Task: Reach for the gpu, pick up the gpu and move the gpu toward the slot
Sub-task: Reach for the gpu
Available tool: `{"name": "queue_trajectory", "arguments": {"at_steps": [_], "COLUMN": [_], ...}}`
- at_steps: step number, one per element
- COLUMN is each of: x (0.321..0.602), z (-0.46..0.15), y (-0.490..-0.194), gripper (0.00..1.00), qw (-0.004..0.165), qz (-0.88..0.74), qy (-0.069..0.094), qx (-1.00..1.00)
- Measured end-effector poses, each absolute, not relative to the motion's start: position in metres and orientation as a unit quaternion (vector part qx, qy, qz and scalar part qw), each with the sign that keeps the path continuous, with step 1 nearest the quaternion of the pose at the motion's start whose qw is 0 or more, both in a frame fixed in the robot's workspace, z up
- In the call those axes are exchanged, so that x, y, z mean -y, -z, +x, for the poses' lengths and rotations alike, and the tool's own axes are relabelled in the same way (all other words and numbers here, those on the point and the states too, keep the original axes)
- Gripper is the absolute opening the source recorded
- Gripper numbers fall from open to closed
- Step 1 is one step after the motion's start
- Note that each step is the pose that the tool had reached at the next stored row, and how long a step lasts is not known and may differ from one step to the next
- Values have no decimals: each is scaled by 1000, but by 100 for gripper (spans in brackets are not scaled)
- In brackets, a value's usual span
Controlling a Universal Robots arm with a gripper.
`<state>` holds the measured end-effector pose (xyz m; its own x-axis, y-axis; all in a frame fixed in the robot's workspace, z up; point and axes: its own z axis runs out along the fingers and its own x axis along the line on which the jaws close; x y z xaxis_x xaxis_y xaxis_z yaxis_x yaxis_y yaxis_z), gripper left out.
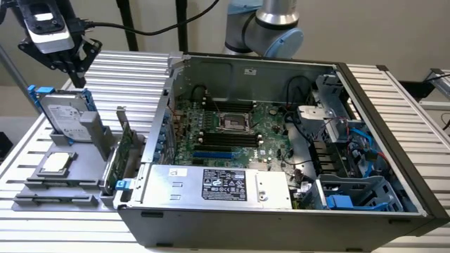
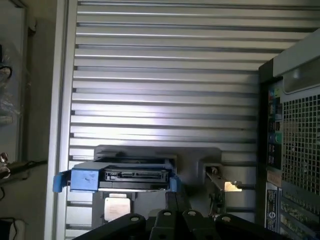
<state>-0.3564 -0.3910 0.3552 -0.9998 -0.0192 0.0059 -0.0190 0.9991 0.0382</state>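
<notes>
The gripper (image 1: 76, 79) hangs at the far end of the exterior view's left, its fingers pressed together with nothing between them. Its tips are just above the top edge of the hard drive (image 1: 67, 113), which stands upright in a blue frame. In the wrist view the gripper (image 2: 175, 200) sits just off the right end of that same drive (image 2: 125, 176). The gpu (image 1: 126, 142) stands on edge in the gray holder (image 1: 63, 184), right of the drive and just beside the open computer case (image 1: 281, 63) (its metal bracket (image 2: 220, 186) shows in the wrist view), apart from the gripper. The CPU chip (image 1: 58, 162) lies flat, nearer than the drive.
</notes>
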Motion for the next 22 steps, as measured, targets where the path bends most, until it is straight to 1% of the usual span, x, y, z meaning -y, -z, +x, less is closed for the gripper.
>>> {"name": "queue_trajectory", "arguments": {"at_steps": [10,22], "x": [419,458], "z": [-330,-312], "y": [-355,-353], "gripper": [11,11], "qw": [5,5], "qz": [9,10], "qy": [19,18], "qx": [1000,1000]}}
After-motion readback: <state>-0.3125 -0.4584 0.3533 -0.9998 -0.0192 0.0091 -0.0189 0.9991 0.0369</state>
